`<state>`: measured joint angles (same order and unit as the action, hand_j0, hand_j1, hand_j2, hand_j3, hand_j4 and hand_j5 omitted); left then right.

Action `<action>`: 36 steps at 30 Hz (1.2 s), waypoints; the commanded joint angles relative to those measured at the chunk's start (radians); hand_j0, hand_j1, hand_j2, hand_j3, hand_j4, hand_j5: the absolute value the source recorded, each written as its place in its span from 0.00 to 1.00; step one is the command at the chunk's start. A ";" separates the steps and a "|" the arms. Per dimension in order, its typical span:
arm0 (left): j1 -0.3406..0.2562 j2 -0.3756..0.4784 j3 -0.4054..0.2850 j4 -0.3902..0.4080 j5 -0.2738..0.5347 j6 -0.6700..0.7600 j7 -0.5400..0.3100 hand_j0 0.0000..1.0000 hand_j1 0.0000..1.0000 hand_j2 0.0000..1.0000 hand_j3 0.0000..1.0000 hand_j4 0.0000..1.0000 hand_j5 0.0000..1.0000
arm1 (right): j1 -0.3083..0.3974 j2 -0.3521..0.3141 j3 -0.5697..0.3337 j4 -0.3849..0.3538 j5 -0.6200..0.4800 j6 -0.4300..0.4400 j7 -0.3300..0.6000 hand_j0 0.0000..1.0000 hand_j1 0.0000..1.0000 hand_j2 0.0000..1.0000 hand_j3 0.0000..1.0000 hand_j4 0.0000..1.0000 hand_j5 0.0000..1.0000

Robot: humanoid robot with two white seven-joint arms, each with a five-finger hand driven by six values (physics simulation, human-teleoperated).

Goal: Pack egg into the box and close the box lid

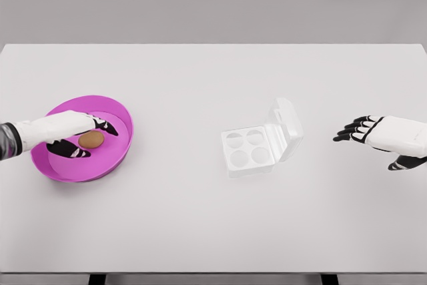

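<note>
Left hand (pixel 67 135) cups its fingers loosely about the brown egg (pixel 91 140) inside the magenta bowl (pixel 119 119) — light, smooth, probably fragile — best pinched gently across its middle.

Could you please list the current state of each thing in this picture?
egg: in the bowl, between the left hand's fingers
bowl: upright on the table
box: lid open, four cups empty
left hand: closing on the egg
right hand: open, holding nothing

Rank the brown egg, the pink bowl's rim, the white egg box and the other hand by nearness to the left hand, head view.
From the left hand:
1. Brown egg, between its fingers.
2. Pink round bowl, around it.
3. White plastic egg box, mid-table, lid open.
4. Right hand, far right.
</note>
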<state>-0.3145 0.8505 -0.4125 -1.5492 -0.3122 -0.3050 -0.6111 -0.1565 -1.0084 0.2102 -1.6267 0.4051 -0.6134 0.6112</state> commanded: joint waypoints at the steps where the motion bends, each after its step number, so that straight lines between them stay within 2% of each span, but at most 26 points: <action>1: 0.000 -0.001 0.000 0.000 0.004 0.001 0.000 0.74 0.74 0.74 0.74 0.74 0.74 | 0.000 -0.001 0.000 0.001 -0.005 0.002 0.000 1.00 1.00 1.00 1.00 1.00 1.00; 26: 0.003 -0.001 -0.006 0.001 0.004 0.018 0.000 0.66 0.66 0.66 0.66 0.66 0.66 | -0.003 -0.001 0.000 0.002 -0.006 0.002 0.000 1.00 1.00 1.00 1.00 1.00 1.00; 36: 0.003 -0.001 -0.005 0.000 0.005 0.023 0.000 0.50 0.50 0.50 0.50 0.50 0.50 | -0.003 -0.001 0.000 0.002 -0.006 0.002 0.000 1.00 1.00 1.00 1.00 1.00 1.00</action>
<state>-0.3114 0.8488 -0.4172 -1.5491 -0.3095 -0.2834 -0.6106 -0.1595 -1.0080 0.2101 -1.6244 0.4049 -0.6134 0.6112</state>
